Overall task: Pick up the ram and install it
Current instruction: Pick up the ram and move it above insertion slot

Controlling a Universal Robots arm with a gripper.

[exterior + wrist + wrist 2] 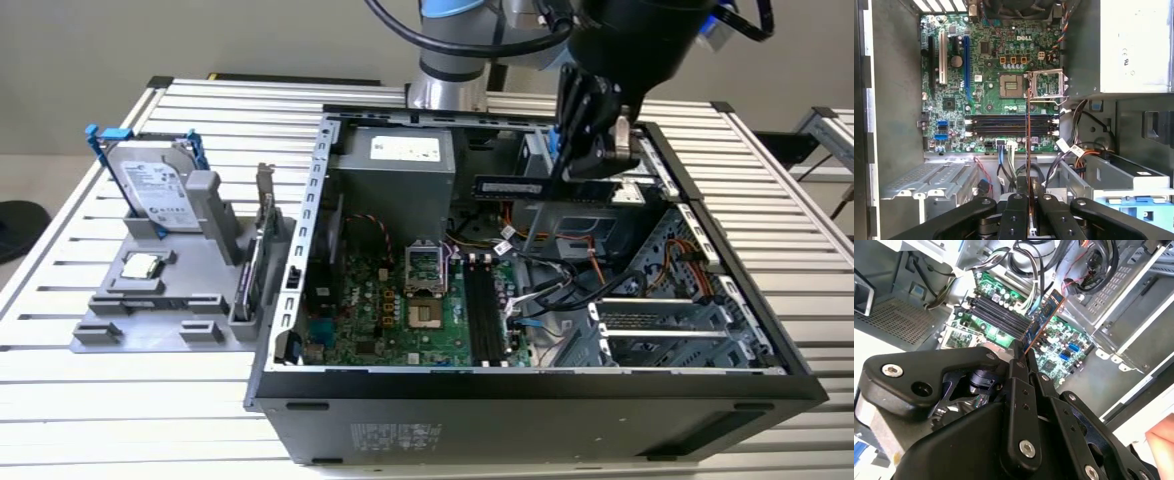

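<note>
Step in hand: I have the ram (510, 187) lifted and carried over the open computer case (534, 385); it is not yet seated, so I judge this the carry-and-align stage before insertion.
Fingers: my gripper (1029, 200) is closed on the stick near its middle, the fingers (1015, 212) pressed to both flat faces in both wrist views, with the rest of the stick projecting on both sides of the tips.
Where the ram is: in the exterior view it hangs near the case's far edge, above the drive cage (587, 215) and clear of the board. In the first wrist view it shows edge-on, crossing the memory slots (1009, 125) rather than lying along them.
Next move calls for: my judgement is that the stick must be turned in line with a slot, brought down level, and pressed evenly until it seats.
Around it: motherboard (400, 300) with its open processor socket (1010, 86), power supply (394, 165) at the case's far side.
In the way: loose cables (554, 290) lie just beside the slots and could snag a descent.
On the worktop: hard drive (154, 185) and processor chip (142, 265) rest in a grey holder (147, 320) well apart, toward the worktop's edge at the exterior view's left.
</note>
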